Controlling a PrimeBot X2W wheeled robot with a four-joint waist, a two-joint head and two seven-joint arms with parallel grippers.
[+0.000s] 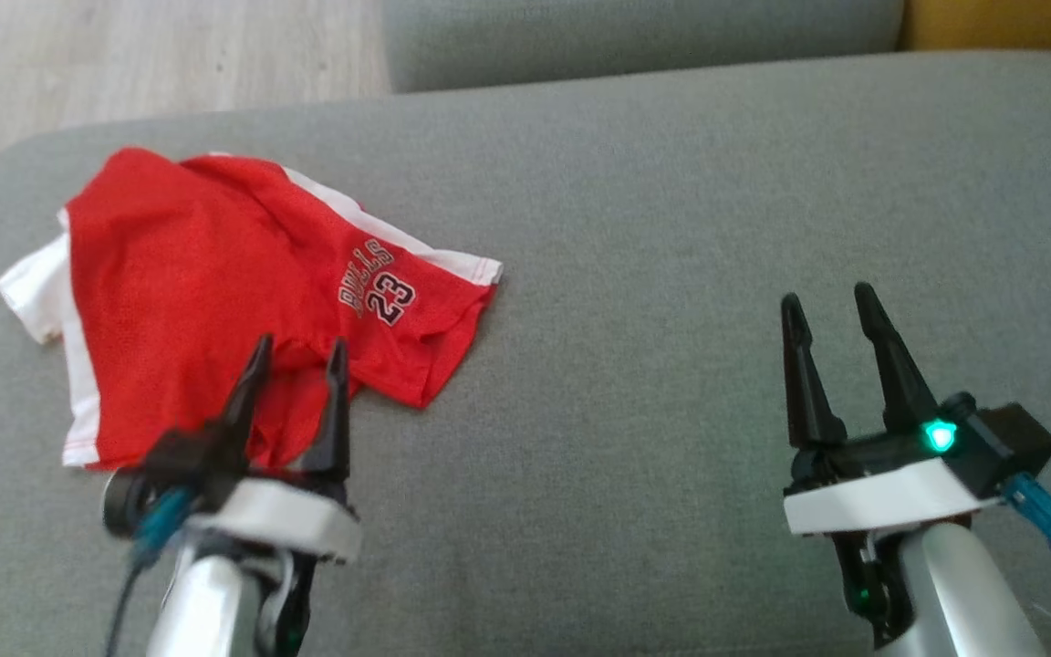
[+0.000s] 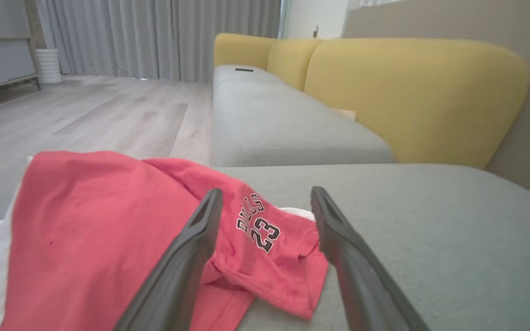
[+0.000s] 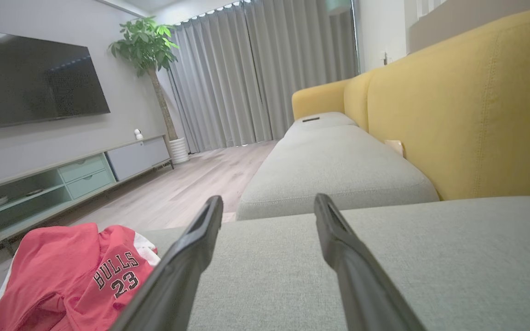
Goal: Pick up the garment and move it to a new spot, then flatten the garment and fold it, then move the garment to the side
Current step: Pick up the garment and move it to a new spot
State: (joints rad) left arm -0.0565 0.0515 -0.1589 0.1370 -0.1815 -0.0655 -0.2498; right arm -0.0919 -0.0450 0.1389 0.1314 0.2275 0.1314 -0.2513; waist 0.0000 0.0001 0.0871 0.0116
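Hovering wide open and empty, like the right pincer (image 1: 827, 294), the left pincer (image 1: 299, 343) seemingly needed to close on the garment (image 1: 197, 274) for pick-up.

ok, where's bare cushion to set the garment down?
Free: mid cushion, between the red garment and the right claw, and the strip beyond that claw. Crowded: left end, garment with the left claw at its near edge.
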